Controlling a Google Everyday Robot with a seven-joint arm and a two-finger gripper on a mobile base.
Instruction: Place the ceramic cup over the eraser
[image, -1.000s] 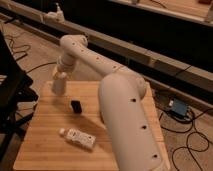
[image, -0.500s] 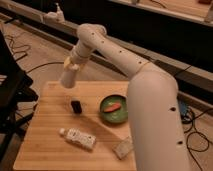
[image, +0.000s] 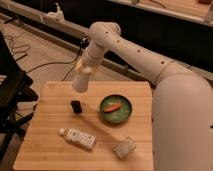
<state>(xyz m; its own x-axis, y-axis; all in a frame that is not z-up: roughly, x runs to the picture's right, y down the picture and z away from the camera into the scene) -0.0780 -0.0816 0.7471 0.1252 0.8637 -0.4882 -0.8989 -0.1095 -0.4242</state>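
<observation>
A: Where's the hand (image: 83, 70)?

B: Up above the back-left part of the counter (image: 45, 150), fingers pressed together on the rim of the ceramic cup (image: 81, 82). The cup hangs clear of the wood.

A: And the eraser (image: 76, 106)?

B: On the counter, just in front of the cup as the camera sees it, lower in the picture. Bare wood on all its sides.

A: What's closest to it?

B: The green bowl (image: 116, 109) to its right, apart from it, with something orange (image: 112, 106) inside. The bottle (image: 78, 138) lies on its side nearer the front edge. The grey-beige block (image: 124, 148) sits close to the front edge, further right.

A: Room at the edges?

B: The left and back-left strips of wood are open. The arm (image: 145, 55) comes in over the back-right corner.

A: How does the cup look?

B: Plain white, no handle, slightly tapered. The eraser is a small black block, smaller than the cup.

A: Any writing?

B: The bottle carries a label, but I can't read it.
</observation>
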